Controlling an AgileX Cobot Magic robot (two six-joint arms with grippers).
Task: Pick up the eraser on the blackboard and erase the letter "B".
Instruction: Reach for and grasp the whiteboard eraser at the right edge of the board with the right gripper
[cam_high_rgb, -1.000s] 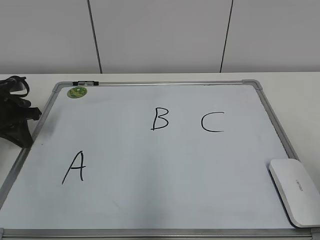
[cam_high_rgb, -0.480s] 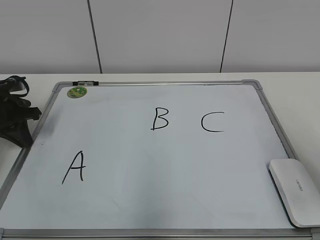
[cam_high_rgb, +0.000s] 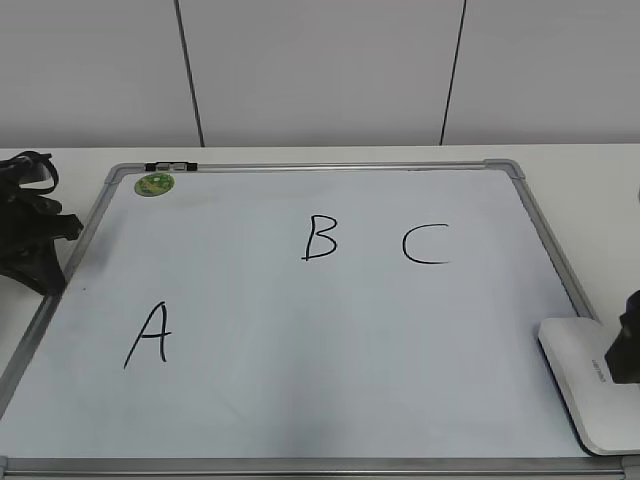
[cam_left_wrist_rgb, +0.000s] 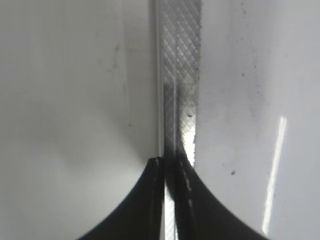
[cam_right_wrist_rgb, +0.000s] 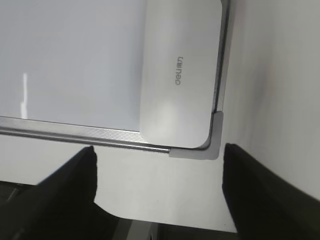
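Now that the right gripper (cam_high_rgb: 630, 345) enters at the board's right edge, jaws apart over the untouched eraser (cam_right_wrist_rgb: 181, 70) in the blackboard's (cam_high_rgb: 300, 400) near-right corner, pickup begins; left gripper (cam_left_wrist_rgb: 170, 167) rests closed, "B" (cam_high_rgb: 320, 238) intact.

eraser (cam_high_rgb: 592, 392) corner behind right pincer (cam_high_rgb: 628, 345)

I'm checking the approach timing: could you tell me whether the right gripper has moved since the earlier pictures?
Yes. The right gripper, absent from the earlier exterior views, now shows at the right edge, over the eraser.
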